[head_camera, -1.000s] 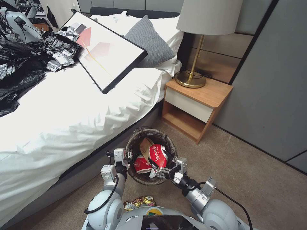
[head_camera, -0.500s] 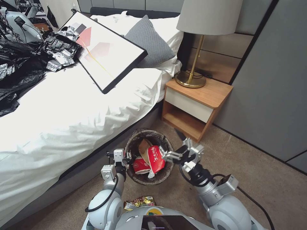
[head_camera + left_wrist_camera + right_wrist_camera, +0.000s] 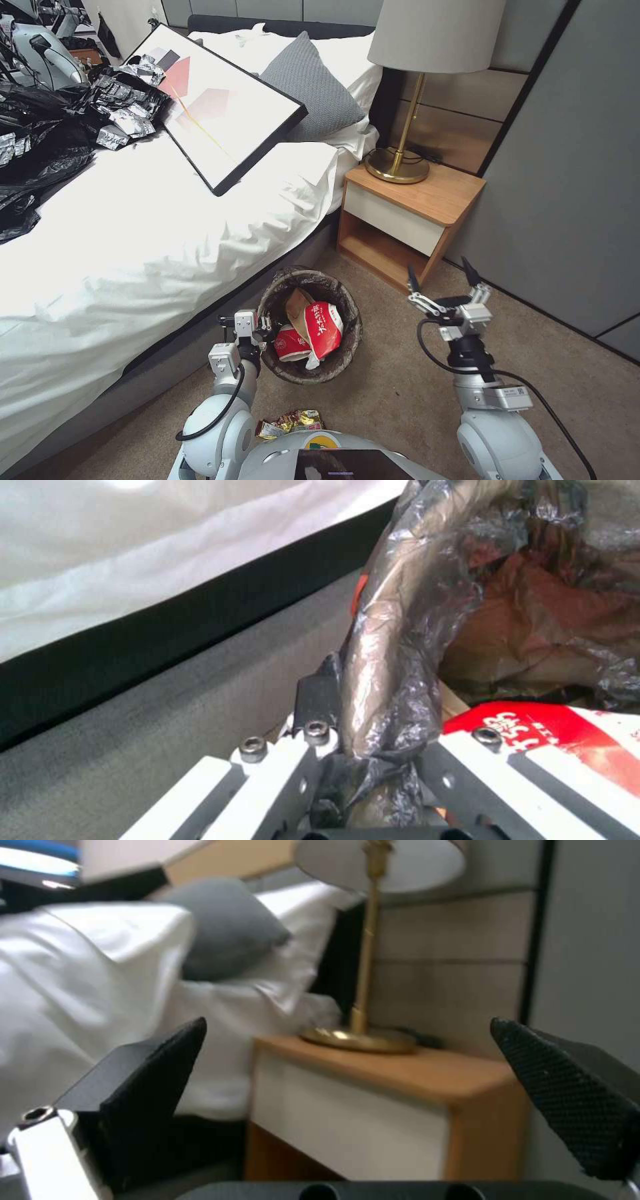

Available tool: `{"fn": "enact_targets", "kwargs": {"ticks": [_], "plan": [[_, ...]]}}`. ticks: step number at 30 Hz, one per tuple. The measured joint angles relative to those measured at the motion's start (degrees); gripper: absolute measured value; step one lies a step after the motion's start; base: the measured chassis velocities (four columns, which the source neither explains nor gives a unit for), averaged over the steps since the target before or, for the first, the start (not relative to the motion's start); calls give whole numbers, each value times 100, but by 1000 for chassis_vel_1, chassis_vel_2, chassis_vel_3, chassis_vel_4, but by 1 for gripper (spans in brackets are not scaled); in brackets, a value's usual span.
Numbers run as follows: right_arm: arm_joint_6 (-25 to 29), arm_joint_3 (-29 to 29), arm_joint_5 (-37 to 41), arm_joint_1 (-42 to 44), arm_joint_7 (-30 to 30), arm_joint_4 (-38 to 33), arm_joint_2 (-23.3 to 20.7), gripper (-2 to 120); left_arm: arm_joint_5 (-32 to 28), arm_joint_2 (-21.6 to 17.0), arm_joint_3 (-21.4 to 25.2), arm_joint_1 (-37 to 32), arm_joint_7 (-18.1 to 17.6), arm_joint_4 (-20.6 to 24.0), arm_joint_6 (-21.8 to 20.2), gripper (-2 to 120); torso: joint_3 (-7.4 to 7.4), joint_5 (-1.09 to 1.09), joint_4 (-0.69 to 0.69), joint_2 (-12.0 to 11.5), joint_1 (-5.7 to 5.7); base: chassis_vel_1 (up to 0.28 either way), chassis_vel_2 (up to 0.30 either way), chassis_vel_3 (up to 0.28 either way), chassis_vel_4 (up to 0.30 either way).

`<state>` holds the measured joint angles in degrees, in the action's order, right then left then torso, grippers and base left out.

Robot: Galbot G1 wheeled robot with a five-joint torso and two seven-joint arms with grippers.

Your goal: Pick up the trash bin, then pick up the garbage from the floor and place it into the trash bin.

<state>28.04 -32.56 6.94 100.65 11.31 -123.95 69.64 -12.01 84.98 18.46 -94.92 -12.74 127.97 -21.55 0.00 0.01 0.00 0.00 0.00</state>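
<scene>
Dark-lined trash bin [image 3: 310,327]: held just off the bed's edge, between the bed [image 3: 167,240] and the wooden nightstand [image 3: 407,220], carpet [image 3: 400,400] beneath. Left gripper [image 3: 257,331]: clamped on the near-left rim, fingers [image 3: 319,707] narrow, pinching the folded liner and rim between them, as the left wrist view shows. Contents: two red-and-white paper cups [image 3: 320,330] and a tan paper bag [image 3: 300,307], resting inside the bin. Right gripper [image 3: 443,280]: raised to the right of the bin, well apart from it, fingers wide and holding nothing, facing the nightstand and lamp [image 3: 373,940]. Outstanding item: one multicoloured snack wrapper [image 3: 291,423] lying on the carpet close before the robot's base, in front of the bin. Step in hand, by judgement: between deposits, with one more pickup due. Next move calls for bringing the empty right gripper down and back to the wrapper, which lies flat and crinkled and needs a low pinch, while the left keeps the bin level.
</scene>
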Motion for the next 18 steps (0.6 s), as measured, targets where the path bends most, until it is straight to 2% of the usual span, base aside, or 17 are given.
{"fn": "enact_targets", "kwargs": {"ticks": [2, 9, 18], "plan": [[251, -139, 55, 89, -55, 440, 168, 100, 34, -2, -6, -10, -18, -12, 19, 2, 0, -1, -1, 0, 0, 0, 0, 0, 0], [653, -118, 60, 22, -66, 1063, 301, 100, 91, 17, -27, -48, -24, -12, 40, 2, 0, 0, 0, 0, 0, 0, 0, 0, 0], [868, -77, -28, -127, -33, 1196, 350, 100, 105, 37, -48, -55, -28, -12, 41, 2, 0, -1, 0, 0, 0, 0, 0, 0, 0]]}}
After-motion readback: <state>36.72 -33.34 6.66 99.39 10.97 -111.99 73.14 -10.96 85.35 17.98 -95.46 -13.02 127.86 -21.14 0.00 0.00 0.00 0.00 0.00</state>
